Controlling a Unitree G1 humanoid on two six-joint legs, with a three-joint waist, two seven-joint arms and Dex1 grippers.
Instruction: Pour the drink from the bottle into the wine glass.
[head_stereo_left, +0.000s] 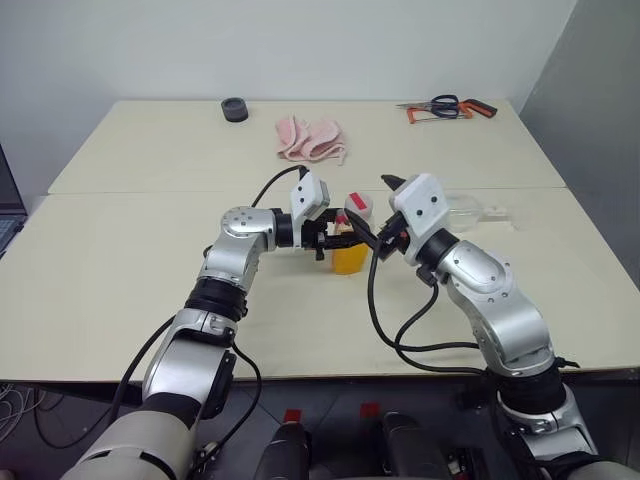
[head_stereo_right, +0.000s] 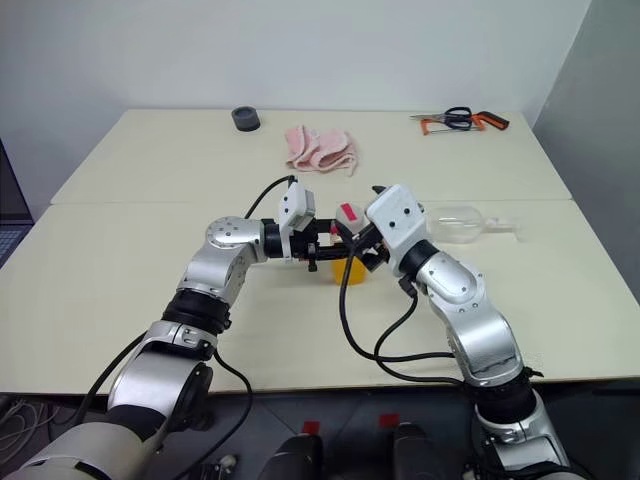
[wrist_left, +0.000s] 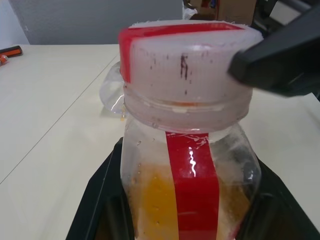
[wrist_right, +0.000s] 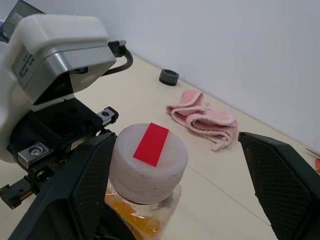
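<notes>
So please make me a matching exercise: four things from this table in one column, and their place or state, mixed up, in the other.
Things:
1. bottle
2. wine glass
3. pink cloth
4. scissors

Place or state:
A. at the far right corner of the table
B. lying on its side, right of the grippers
C. held upright in the left gripper, cap on
D. crumpled at the far middle of the table

Pairs: 1-C, 2-B, 3-D, 4-A
</notes>
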